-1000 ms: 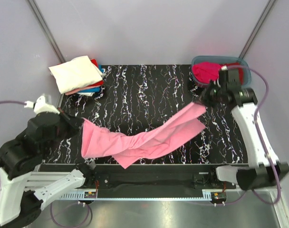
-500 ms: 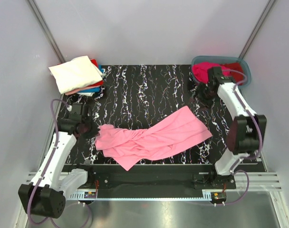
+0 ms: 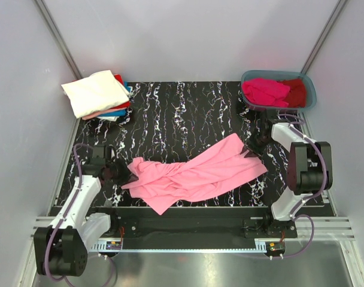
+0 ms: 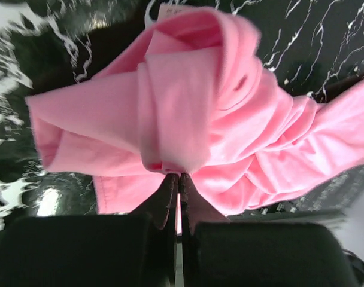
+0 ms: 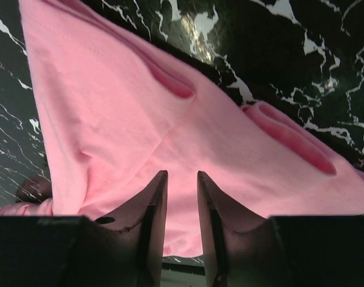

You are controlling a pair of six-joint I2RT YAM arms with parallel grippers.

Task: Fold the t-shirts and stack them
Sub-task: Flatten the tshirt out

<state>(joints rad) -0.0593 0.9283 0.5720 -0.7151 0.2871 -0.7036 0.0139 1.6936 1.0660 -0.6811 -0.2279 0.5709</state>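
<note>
A light pink t-shirt [image 3: 197, 173] lies crumpled across the middle of the black marbled table [image 3: 182, 113]. My left gripper [image 3: 120, 173] is shut on the shirt's bunched left end; the left wrist view shows the jaws pinched on a pink fold [image 4: 179, 119] at the gripper [image 4: 179, 175]. My right gripper [image 3: 254, 147] is at the shirt's right end, low over it. In the right wrist view it [image 5: 182, 177] is open a little, with nothing between the jaws and flat pink cloth [image 5: 140, 119] behind them.
A stack of folded shirts with a cream-white one [image 3: 96, 92] on top sits at the back left corner. A grey-blue tub [image 3: 310, 95] at the back right holds a magenta shirt [image 3: 264, 91] and a dark red one [image 3: 296, 91].
The right gripper let go of the pink shirt, which dropped flat, then came forward to its right end. The left gripper carried its end right and down to the table.
</note>
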